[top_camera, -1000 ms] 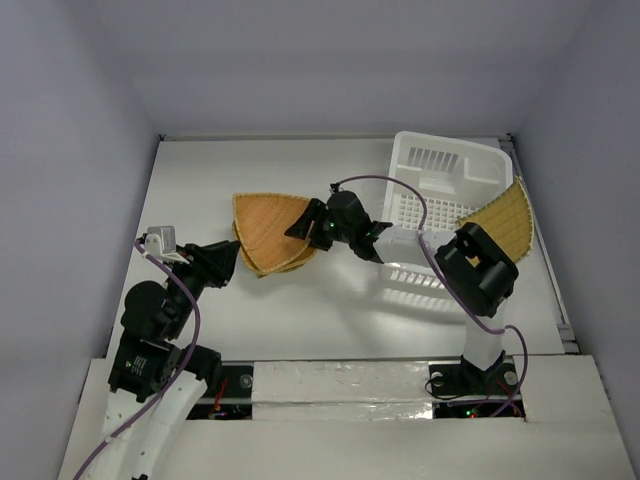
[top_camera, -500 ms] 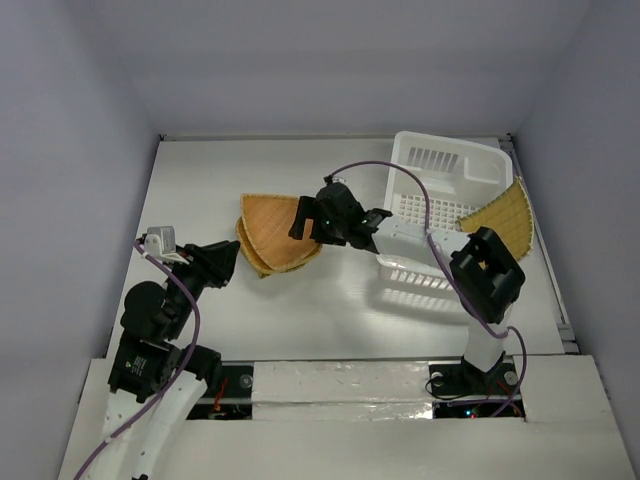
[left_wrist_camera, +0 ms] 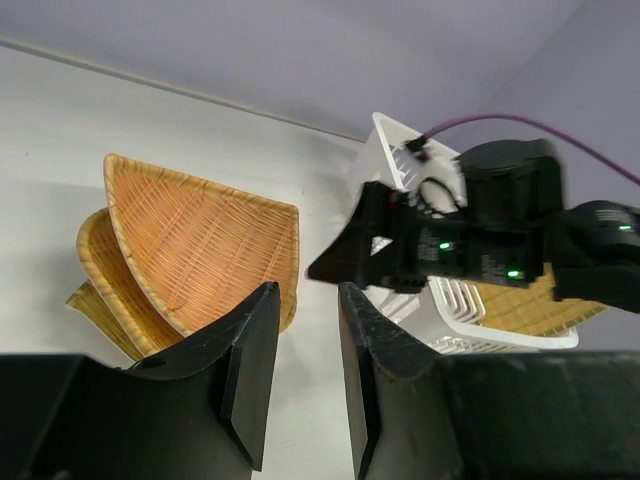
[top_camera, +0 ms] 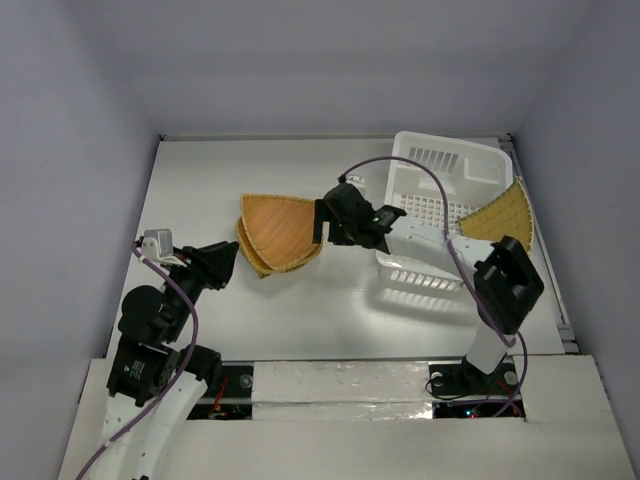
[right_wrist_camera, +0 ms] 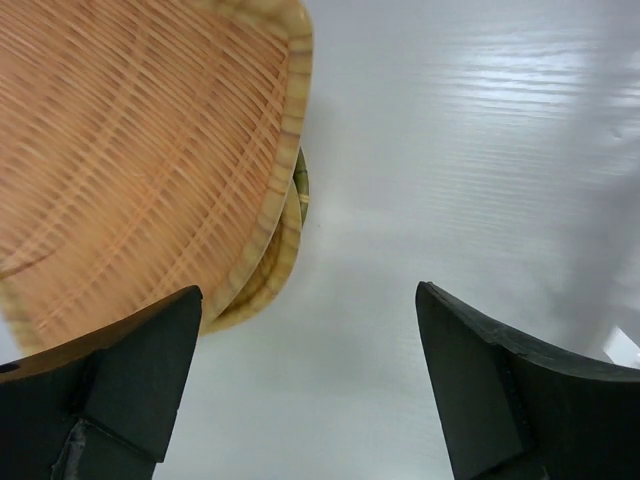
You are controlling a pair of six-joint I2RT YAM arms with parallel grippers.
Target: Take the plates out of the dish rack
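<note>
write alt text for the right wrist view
Stacked tan woven plates lie on a white table, filling the upper left. The right end effector is open and empty near their rim, its two dark fingers at the bottom corners.

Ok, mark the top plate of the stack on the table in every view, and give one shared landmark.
Top external: top plate, left of centre.
Left wrist: top plate, left half.
Right wrist: top plate, fills the upper left.
Shared landmark: the lower plates peeking out beneath it.

Bright, even overhead light, soft shadow beneath the dish rack (top_camera: 445, 165), streaky glare on the white table (right_wrist_camera: 470, 110).
</note>
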